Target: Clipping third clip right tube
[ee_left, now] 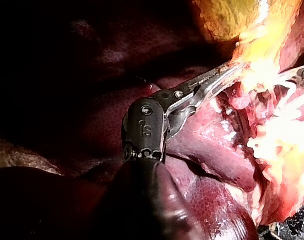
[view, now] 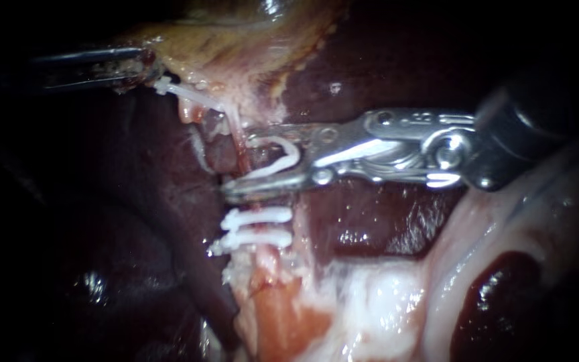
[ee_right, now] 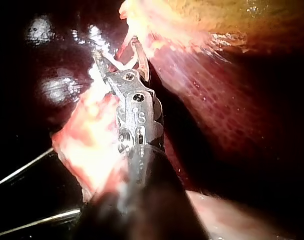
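The dark liver [view: 135,167] bears the yellowish gallbladder [view: 236,40] and a pale tube [view: 239,144] carrying two white clips [view: 257,217].

Open white clip [view: 284,158] is held between the jaws of my right instrument [view: 263,164], its mouth at the thin reddish tube [view: 240,149]. Two closed clips [view: 257,226] cross the tube just below, stacked close.

Left instrument [view: 143,64], gripping the gallbladder [view: 236,40], is lost in the dark; right instrument [view: 239,164] runs off-frame, and the tube [view: 241,151] ducks behind its jaws holding the clip [view: 288,155].
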